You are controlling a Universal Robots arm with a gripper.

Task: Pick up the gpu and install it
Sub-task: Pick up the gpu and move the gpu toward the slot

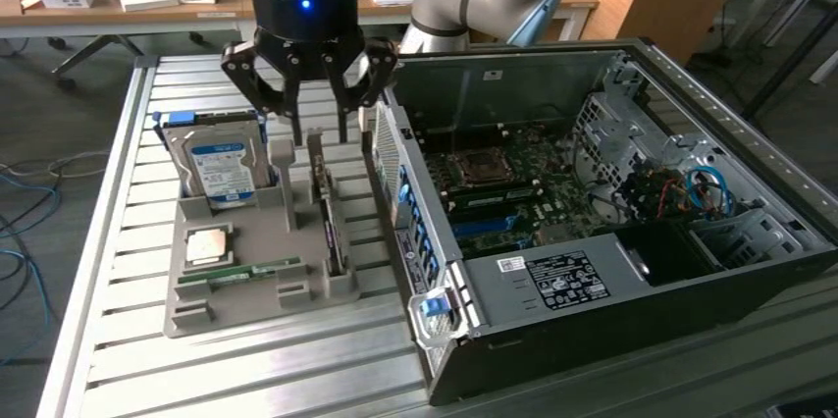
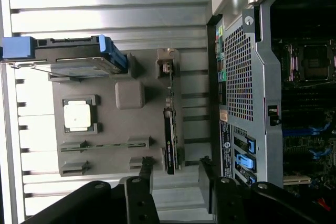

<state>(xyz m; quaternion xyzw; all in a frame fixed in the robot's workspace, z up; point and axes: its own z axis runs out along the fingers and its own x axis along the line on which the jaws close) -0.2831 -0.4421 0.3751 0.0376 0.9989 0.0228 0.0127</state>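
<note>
On the grey tray (image 1: 255,222), one gpu (image 1: 336,241) stands on edge in its slot, just below the gripper (image 1: 324,135), whose fingers hang spread, gripping nothing. One hard drive (image 1: 220,168), one processor (image 1: 210,244) and one memory stick (image 1: 242,271) share the tray. The arm points straight down over it.

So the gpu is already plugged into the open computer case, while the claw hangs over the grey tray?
Not quite: the gpu stands on edge in the grey tray, beside the open computer case, as the wrist view shows. The gripper does hang over the tray.
</note>
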